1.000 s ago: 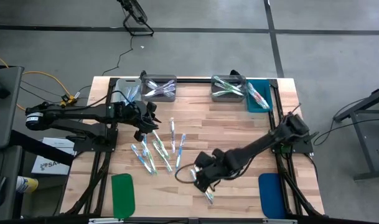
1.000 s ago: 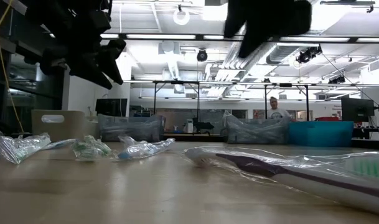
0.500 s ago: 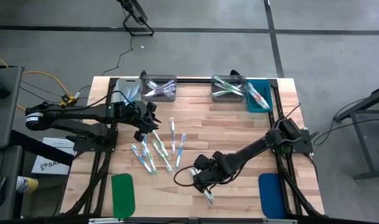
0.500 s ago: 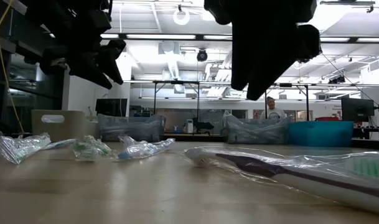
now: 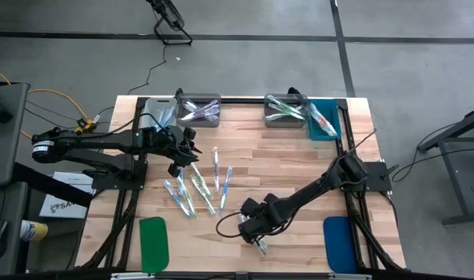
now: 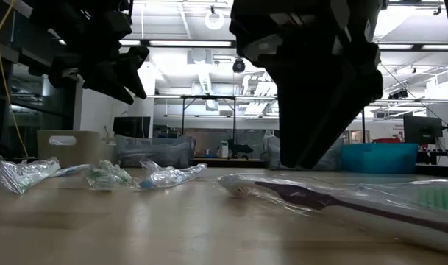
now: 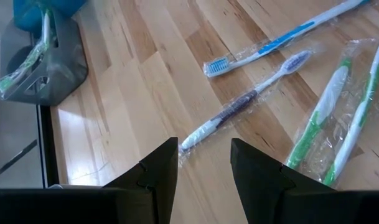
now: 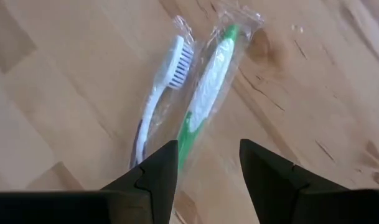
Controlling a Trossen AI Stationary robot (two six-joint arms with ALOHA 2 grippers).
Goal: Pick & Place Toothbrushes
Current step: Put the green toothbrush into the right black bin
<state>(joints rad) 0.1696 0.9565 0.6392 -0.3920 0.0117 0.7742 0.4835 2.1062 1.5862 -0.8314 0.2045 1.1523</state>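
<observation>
My right fingers [image 8: 203, 171], parted and empty, hang low over two wrapped toothbrushes [image 8: 205, 93] near the desk's [image 5: 299, 155] near edge; my left fingers [image 7: 203, 168], also parted and empty, hover above loose toothbrushes [image 5: 198, 187] left of centre; more fill the far bins [image 5: 286, 110]

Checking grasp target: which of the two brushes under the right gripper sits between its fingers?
The green-handled wrapped toothbrush: it runs into the right gripper's gap. The purple-handled one lies just beside it.
</observation>
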